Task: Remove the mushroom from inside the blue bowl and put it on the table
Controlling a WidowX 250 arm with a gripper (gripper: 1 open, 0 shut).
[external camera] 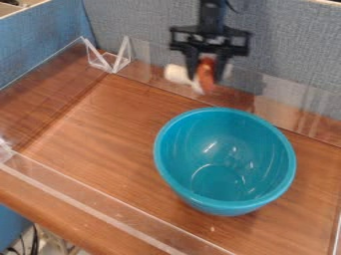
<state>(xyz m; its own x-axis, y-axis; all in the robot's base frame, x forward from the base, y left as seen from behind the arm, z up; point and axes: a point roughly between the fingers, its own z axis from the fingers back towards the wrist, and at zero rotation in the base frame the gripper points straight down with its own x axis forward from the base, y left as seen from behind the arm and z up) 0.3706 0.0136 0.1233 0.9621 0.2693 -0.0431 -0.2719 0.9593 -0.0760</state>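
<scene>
Although the blue bowl point(224, 161) stood nearest you, with no mushroom inside, your job was only part done. Beyond it, your gripper point(204, 75) was closed on the mushroom point(205, 74) (blurred, cap and pale stem discernible), above the table's far side point(150, 82). Lowering and release remained.

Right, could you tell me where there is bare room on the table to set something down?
The widest bare patch of table runs left of the blue bowl, up to the wire stand. It is crowded behind the bowl, where the end effector holds the mushroom.
</scene>
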